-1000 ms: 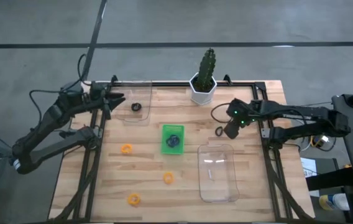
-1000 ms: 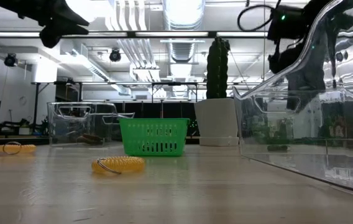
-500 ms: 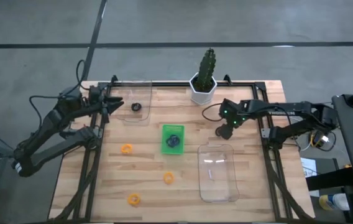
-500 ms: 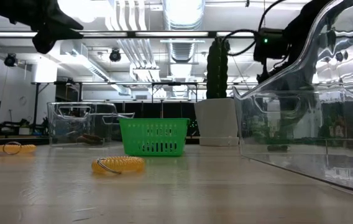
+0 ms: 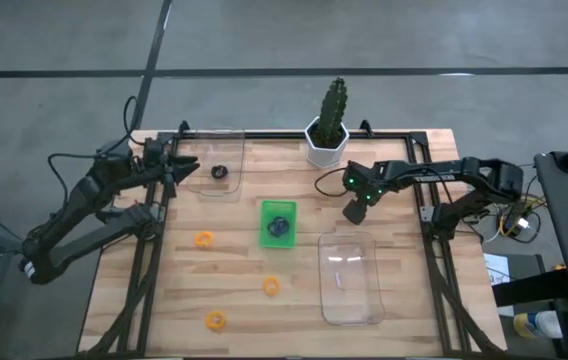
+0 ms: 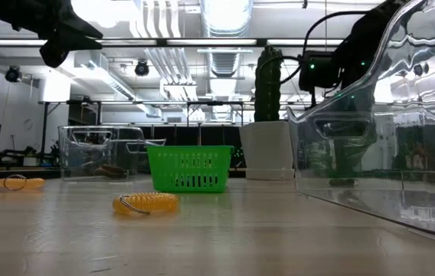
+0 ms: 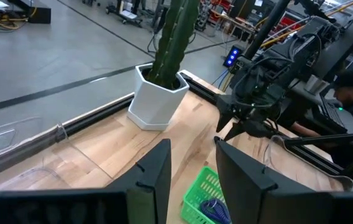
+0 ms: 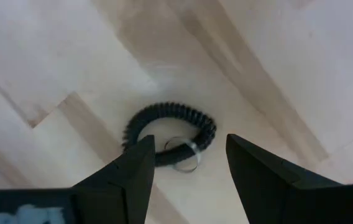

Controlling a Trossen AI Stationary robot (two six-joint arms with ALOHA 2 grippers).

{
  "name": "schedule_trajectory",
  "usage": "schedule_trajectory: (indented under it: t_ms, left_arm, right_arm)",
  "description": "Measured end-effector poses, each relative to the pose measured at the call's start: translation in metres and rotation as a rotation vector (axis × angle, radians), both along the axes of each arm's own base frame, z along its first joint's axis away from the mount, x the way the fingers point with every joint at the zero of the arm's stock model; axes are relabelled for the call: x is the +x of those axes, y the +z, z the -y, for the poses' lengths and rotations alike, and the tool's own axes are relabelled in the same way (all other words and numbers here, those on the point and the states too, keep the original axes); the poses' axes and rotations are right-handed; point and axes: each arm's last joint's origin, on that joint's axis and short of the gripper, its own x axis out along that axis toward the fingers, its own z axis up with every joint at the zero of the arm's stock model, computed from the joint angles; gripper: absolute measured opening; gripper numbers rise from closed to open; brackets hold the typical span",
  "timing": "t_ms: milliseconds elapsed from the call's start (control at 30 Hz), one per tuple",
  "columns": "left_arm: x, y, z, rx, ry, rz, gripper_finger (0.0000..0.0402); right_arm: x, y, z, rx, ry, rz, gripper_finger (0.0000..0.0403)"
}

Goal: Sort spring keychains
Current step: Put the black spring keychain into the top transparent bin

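Observation:
My right gripper (image 5: 353,213) hangs open over a black coiled keychain (image 8: 170,127) with a metal ring that lies on the wood right of the green tray (image 5: 278,223). Its fingers stand a little above the keychain, apart from it. The tray holds a purple keychain (image 5: 279,226). Three orange keychains (image 5: 202,239) (image 5: 271,286) (image 5: 215,321) lie on the table's near left part. Another black keychain (image 5: 218,172) lies in the far-left clear bin (image 5: 214,160). My left gripper (image 5: 188,166) waits open and empty at that bin's left edge.
A second clear bin (image 5: 351,277) stands near and right of the tray, just in front of my right gripper. A cactus in a white pot (image 5: 326,140) stands at the far edge. A person (image 7: 350,93) shows beyond the table in the left wrist view.
My right gripper has come down and now stands over the black keychain on the wood. The keychain has stayed where it was.

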Motion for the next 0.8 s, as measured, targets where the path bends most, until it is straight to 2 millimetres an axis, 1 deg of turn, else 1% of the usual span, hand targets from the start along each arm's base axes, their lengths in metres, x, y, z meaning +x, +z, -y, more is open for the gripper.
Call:
schedule_trajectory:
  t_ms: [267,433,533,667,800]
  left_arm:
    - [0.000,0.000,0.000,-0.001,0.000,0.000,0.0119]
    - [0.000,0.000,0.000,-0.001,0.000,0.000,0.0119]
    - [0.000,0.000,0.000,-0.001,0.000,0.000,0.0119]
    - [0.000,0.000,0.000,0.000,0.000,0.000,0.0119]
    - [0.000,0.000,0.000,0.000,0.000,0.000,0.0119]
  right_arm:
    - [0.012,-0.015,0.007,-0.022,0.019,-0.175,0.0194]
    - [0.016,-0.022,0.009,-0.014,0.038,-0.211,0.0194]
    - [0.017,-0.022,0.009,-0.013,0.035,-0.213,0.0191]
    - [0.016,-0.017,0.009,-0.036,0.008,-0.197,0.0165]
    - [0.013,-0.011,0.010,-0.075,-0.026,-0.188,0.0119]
